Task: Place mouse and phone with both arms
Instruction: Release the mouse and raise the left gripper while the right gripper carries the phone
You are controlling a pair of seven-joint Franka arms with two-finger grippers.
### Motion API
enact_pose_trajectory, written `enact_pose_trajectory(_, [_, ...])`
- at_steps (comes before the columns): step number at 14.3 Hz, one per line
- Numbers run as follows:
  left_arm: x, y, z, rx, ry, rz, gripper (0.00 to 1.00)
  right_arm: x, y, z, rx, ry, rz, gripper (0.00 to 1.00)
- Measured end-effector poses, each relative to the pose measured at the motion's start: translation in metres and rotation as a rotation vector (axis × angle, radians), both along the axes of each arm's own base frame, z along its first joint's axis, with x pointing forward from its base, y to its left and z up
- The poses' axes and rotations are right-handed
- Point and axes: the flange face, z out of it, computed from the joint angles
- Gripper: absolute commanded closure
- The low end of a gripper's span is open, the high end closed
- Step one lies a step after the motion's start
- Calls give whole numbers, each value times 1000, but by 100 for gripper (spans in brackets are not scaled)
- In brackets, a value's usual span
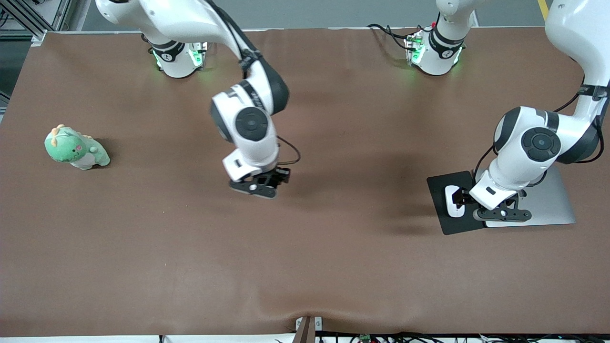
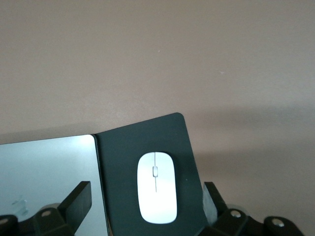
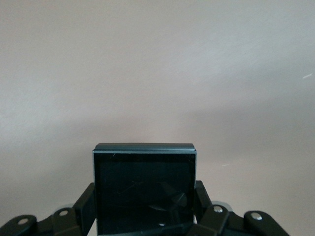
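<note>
Mouse set on pad, phone in grasp

The left tool [image 1: 458,200] stood wide open well above the mouse [image 2: 156,187] on the mouse pad [image 2: 147,142], having released it; the right tool [image 1: 281,178] gripped the phone [image 3: 144,189] above bare tabletop [image 1: 333,262], well apart from the pad.

Brown tabletop [image 1: 305,267], slight wrinkle at the edge nearest the front camera, green plush dinosaur [image 1: 76,148] toward the right arm's end, black mouse pad [image 1: 450,224] toward the left arm's end, silver laptop [image 1: 553,202] touching the pad's edge, both flat.
</note>
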Motion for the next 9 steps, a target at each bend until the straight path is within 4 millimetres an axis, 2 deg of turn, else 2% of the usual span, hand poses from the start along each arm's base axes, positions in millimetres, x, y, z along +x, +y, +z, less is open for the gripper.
enact_pose_trajectory(2, [-3,-11,17,-18,-7,10,0,17,-53,29,-3,37,14,100])
enact_pose_trajectory(4, [-5,-18,32,-28,-15,19,0,26,-105,49,-6,53,26,100])
enact_pose_trajectory(6, [-7,-24,46,-44,-4,37,0,26,-151,55,-28,62,45,100])
enact_pose_trajectory(9, [-7,-48,78,-62,42,51,0,23,-208,48,-66,93,63,100])
